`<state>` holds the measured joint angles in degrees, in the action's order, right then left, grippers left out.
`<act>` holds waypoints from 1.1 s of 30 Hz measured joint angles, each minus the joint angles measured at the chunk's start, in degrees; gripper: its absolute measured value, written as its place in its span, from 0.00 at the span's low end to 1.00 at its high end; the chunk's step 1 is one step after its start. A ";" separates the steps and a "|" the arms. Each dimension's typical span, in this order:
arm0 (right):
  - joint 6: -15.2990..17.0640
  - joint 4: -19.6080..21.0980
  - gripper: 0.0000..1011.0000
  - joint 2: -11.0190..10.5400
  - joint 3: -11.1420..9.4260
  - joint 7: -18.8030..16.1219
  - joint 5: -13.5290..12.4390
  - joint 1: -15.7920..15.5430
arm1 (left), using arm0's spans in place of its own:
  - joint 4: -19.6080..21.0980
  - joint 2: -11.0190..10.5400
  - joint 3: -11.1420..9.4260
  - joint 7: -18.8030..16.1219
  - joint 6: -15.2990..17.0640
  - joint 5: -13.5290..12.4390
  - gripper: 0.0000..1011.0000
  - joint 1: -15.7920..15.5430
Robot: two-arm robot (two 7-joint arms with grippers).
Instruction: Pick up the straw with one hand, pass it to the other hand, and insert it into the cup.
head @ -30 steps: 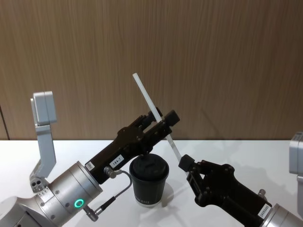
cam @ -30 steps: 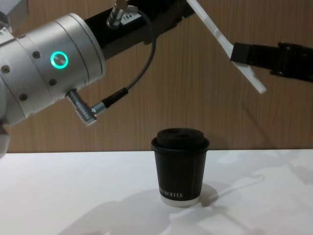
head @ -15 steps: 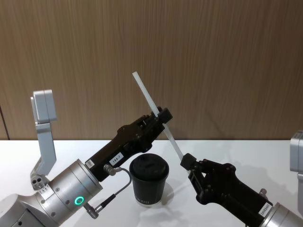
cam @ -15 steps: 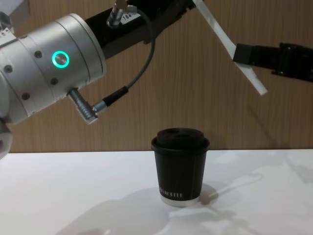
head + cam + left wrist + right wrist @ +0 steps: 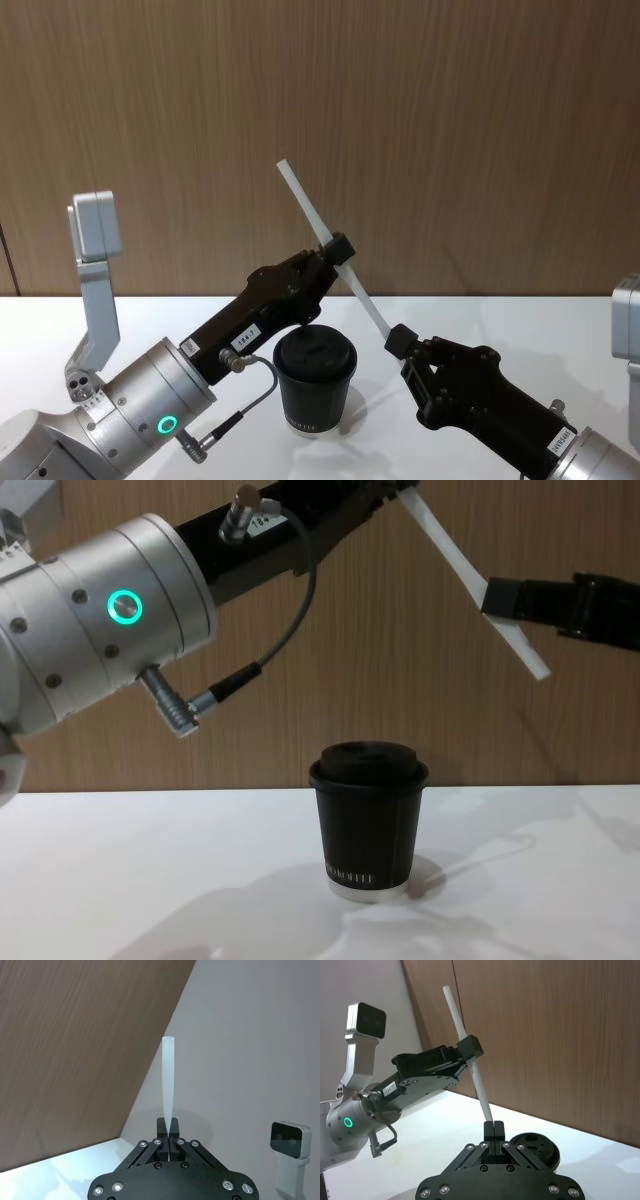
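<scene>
Head view first: we see the left gripper [image 5: 338,248] with its jaws closed tight on the straw [image 5: 308,207], pinching it near the middle of its length. The right gripper [image 5: 397,342] has its jaws closed on the same straw lower down, close to the bottom end. The straw runs slanted between them, its top end leaning toward the robot's left, and it hangs in the air above the cup [image 5: 315,385] without touching it.

In the left wrist view, the two fingers of the left gripper [image 5: 169,1135] meet on the straw [image 5: 168,1080] with no gap that we can see. In the right wrist view, the right gripper [image 5: 493,1130] is likewise shut on the straw [image 5: 479,1089].

From the chest view, a short piece of the straw [image 5: 450,548] pokes out beyond the right gripper [image 5: 495,597]. The left fingertips seem to sit at the top edge there, so we cannot judge them from this side.

We count one straw, one cup [image 5: 368,820] and two grippers. The cup stands upright on the white table [image 5: 560,330], lid on.
</scene>
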<state>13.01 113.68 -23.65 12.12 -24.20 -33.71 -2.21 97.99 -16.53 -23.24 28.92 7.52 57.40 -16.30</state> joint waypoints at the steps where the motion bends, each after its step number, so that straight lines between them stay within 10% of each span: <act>1: 0.02 0.00 0.00 -0.02 0.01 0.04 -0.04 0.00 | -0.02 -0.04 -0.03 -0.06 -0.03 -0.01 0.01 -0.01; 9: 0.02 -0.06 0.08 -0.26 0.20 0.29 -0.52 0.02 | -0.39 -0.49 -0.31 -0.47 -0.54 -0.01 0.01 -0.20; 33: -1.59 0.03 0.82 -1.12 0.91 0.79 -1.22 -0.34 | -0.34 -2.91 -1.47 -2.45 -2.08 -2.64 0.01 -1.41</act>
<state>11.42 113.70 -24.78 13.03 -23.41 -34.94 -2.54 97.64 -19.44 -24.71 26.47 5.44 54.76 -17.71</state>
